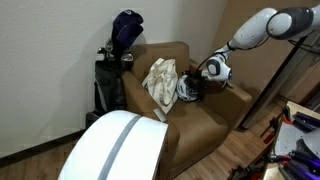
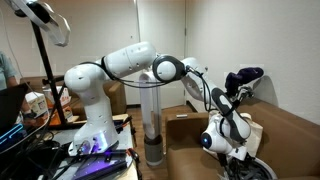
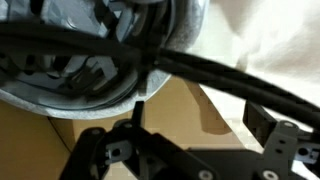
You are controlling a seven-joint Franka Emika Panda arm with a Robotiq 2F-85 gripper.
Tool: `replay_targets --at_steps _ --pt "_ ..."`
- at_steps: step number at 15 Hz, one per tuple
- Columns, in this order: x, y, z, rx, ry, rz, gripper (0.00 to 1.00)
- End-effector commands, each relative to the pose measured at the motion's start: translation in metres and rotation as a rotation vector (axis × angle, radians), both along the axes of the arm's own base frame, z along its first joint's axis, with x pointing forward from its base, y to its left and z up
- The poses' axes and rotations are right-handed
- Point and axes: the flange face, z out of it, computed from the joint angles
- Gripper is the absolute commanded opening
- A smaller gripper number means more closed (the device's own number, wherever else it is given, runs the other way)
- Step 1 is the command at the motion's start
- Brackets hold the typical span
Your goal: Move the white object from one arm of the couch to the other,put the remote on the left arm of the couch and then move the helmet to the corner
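Note:
The helmet [image 1: 188, 90] lies on the seat of the tan couch [image 1: 205, 128], close to the arm on the robot's side. In the wrist view the helmet [image 3: 70, 60] fills the upper left, its dark inner side and black straps turned toward the camera. My gripper [image 1: 204, 78] hovers just beside and above it, open. Bare couch fabric and the edge of the cream cloth bag show between the gripper's [image 3: 200, 112] two fingers, and one fingertip [image 3: 137, 108] stands near the helmet's rim. A small white, remote-like object is in view on the couch's arm.
A large cream cloth bag [image 1: 160, 80] slumps against the couch's backrest beside the helmet. A black and grey golf bag [image 1: 120, 45] stands behind the far arm. A glossy white curved shell [image 1: 115, 150] sits in front of the couch. The robot's pedestal [image 2: 93, 138] stands by the brown upholstery [image 2: 290, 140].

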Motion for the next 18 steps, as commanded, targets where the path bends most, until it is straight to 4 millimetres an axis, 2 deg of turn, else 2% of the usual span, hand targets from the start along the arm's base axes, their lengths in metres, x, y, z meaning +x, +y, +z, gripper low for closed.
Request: replay_targets --at_steps 1,2,4,6,16,17,18 --pt "-0.007 0.014 0.011 0.060 -0.082 0.070 1.00" --pt "-0.009 0.022 0.028 0.074 -0.119 0.109 1.00" --pt "-0.020 0.026 0.041 0.099 -0.134 0.191 1.00" --pt "-0.040 0.023 0.056 0.114 -0.106 0.301 1.00" --pt "-0.148 -0.027 0.145 0.128 -0.002 0.938 1.00" --pt "-0.128 -0.025 0.123 0.128 0.006 0.880 1.00" --pt "-0.132 -0.031 0.129 0.126 0.005 0.883 1.00"
